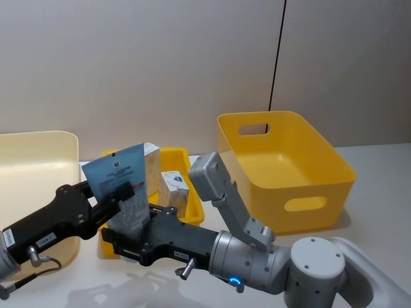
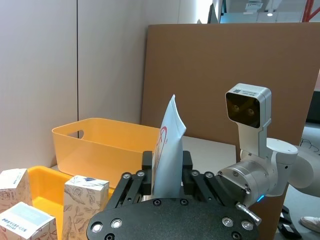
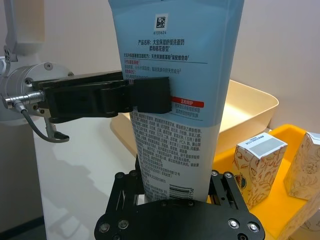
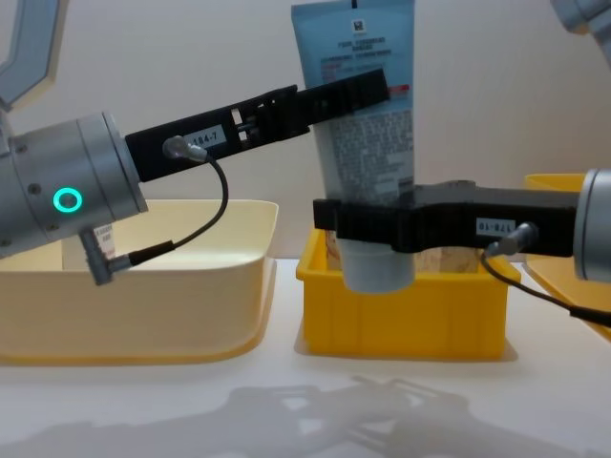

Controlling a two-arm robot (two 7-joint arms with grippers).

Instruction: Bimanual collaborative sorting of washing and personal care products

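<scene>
Underneath, pale glossy tabletop (image 1: 384,192); behind pale-blue tube (image 1: 119,170), grey wall (image 1: 128,64).

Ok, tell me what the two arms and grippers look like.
Both arms are silver-grey with rounded joints. The left gripper and right gripper are flat black, each with a small white label and a thin black cable. A green ring light glows on the left wrist, a blue light on the right arm.

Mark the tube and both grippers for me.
tube (image 4: 355,48), chest view, on its blue upper body.
left gripper (image 4: 358,93), chest view, between fingertips on the tube's upper half.
right gripper (image 4: 368,221), chest view, between fingertips low on the tube.
</scene>
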